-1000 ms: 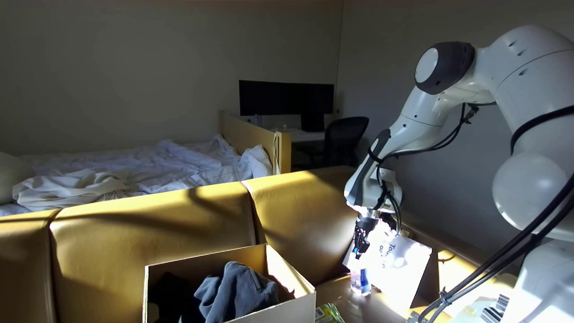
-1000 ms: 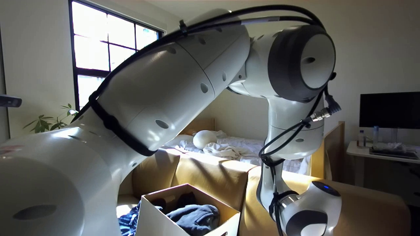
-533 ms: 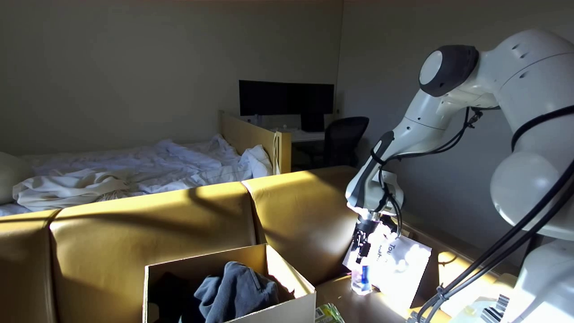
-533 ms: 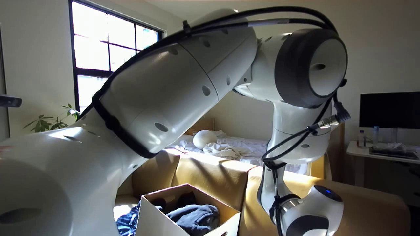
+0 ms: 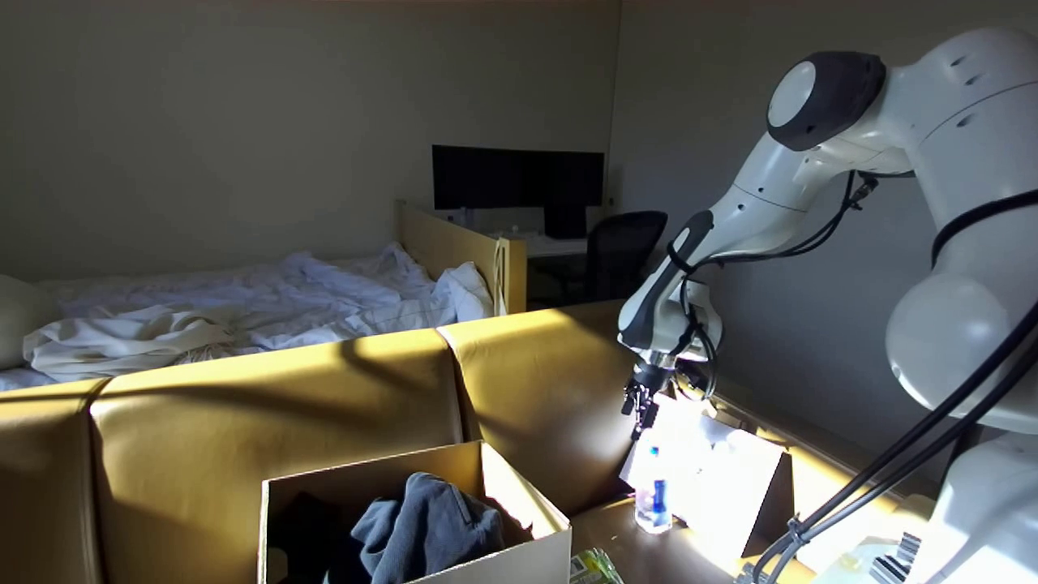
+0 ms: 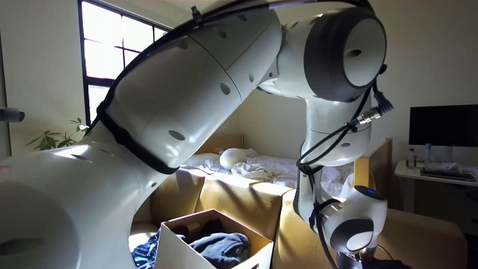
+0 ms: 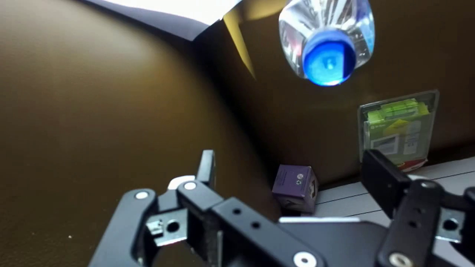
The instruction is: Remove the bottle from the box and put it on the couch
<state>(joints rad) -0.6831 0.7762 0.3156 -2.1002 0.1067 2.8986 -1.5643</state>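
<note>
A clear bottle (image 5: 653, 504) with a blue cap stands upright on the seat of the tan couch (image 5: 559, 381), beside a white carton. Above it, in an exterior view, my gripper (image 5: 639, 422) hangs apart from the bottle. In the wrist view the gripper (image 7: 291, 167) is open, its fingers wide apart with nothing held. The blue cap (image 7: 328, 61) shows beyond the fingertips, near the top of that view. The open box (image 6: 175, 246), in both exterior views, holds dark clothes (image 5: 438, 527); what lies under them is hidden.
The white carton (image 5: 726, 487) is close behind the bottle, washed out by sunlight. A green packet (image 7: 402, 129) and a small purple box (image 7: 295, 187) lie on the couch. The couch back rises behind the gripper.
My gripper, earlier down around the bottle's top, has opened and risen off it. The bottle stays standing in the same place, its cap now showing. The arm has lifted.
</note>
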